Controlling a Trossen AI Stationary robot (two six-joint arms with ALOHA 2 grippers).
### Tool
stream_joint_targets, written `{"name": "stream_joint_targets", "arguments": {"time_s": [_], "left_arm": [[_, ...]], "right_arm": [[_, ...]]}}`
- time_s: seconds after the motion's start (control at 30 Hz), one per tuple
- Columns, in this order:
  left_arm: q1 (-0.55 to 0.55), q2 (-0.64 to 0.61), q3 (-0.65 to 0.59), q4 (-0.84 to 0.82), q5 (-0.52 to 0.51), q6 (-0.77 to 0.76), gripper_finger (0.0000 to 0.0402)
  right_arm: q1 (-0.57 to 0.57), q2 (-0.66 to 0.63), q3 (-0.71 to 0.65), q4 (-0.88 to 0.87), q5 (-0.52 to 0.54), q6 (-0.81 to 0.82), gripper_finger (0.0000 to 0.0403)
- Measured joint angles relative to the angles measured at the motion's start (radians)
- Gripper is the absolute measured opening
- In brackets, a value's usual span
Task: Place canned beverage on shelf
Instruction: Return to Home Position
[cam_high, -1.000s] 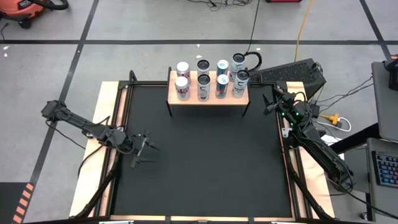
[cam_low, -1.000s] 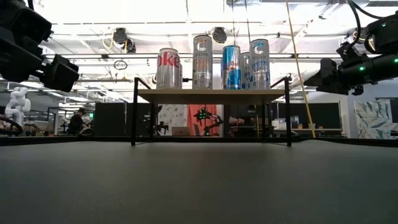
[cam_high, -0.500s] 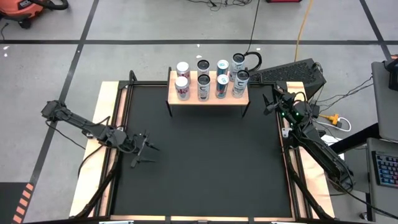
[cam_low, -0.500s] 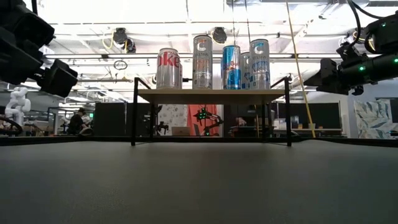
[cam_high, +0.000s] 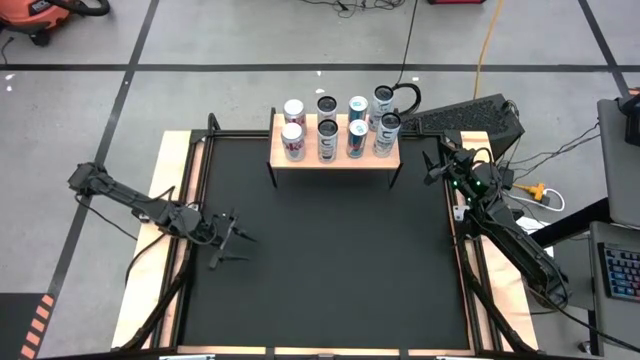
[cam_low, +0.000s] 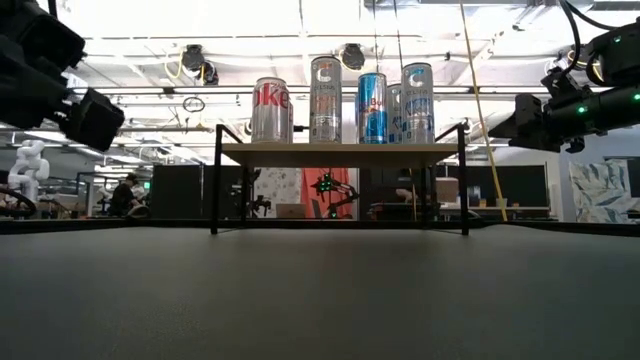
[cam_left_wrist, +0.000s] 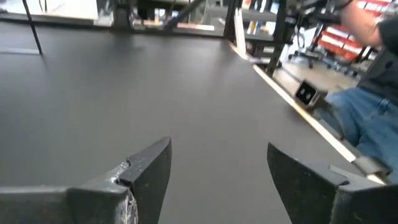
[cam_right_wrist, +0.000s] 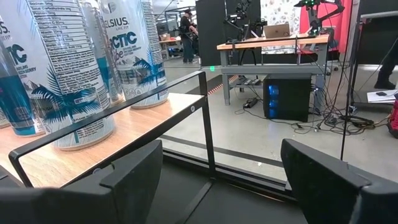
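Observation:
The shelf (cam_high: 335, 160) of light wood on black legs stands at the far edge of the black mat, and several tall cans (cam_high: 337, 127) stand upright on its top. The low view shows the cans (cam_low: 340, 100) in a row on the shelf (cam_low: 340, 153). My left gripper (cam_high: 236, 246) hovers over the mat's left side, open, with nothing between its fingers (cam_left_wrist: 217, 149). My right gripper (cam_high: 428, 167) hovers just right of the shelf's right end, open and empty (cam_right_wrist: 221, 149); its wrist view shows the shelf top (cam_right_wrist: 93, 149) and the nearest cans (cam_right_wrist: 68, 74) close by.
The black mat (cam_high: 330, 270) stretches bare between the arms and the near edge. A bulky black box and a black cable loop (cam_high: 405, 95) lie behind the shelf at the right. A seated person's leg (cam_left_wrist: 367, 118) shows beyond the table's edge.
My left gripper has rolled a little about the line it points along while staying over the same spot. The cans, the shelf and my right gripper have kept still.

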Motion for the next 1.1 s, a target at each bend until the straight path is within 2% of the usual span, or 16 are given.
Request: {"name": "stream_joint_targets", "arguments": {"time_s": [0.6, 0.93, 1.1], "left_arm": [[0.000, -0.283, -0.001, -0.011, 0.000, 0.000, 0.0267], [0.000, -0.400, -0.001, -0.011, 0.000, 0.000, 0.0267], [0.000, -0.415, -0.001, -0.009, 0.001, 0.000, 0.0267]], "right_arm": [[0.007, -0.050, 0.000, 0.000, 0.000, 0.000, 0.0310], [0.114, -0.121, 0.000, 0.002, 0.000, 0.000, 0.0310], [0.147, -0.121, 0.000, -0.006, 0.000, 0.000, 0.0310]]}}
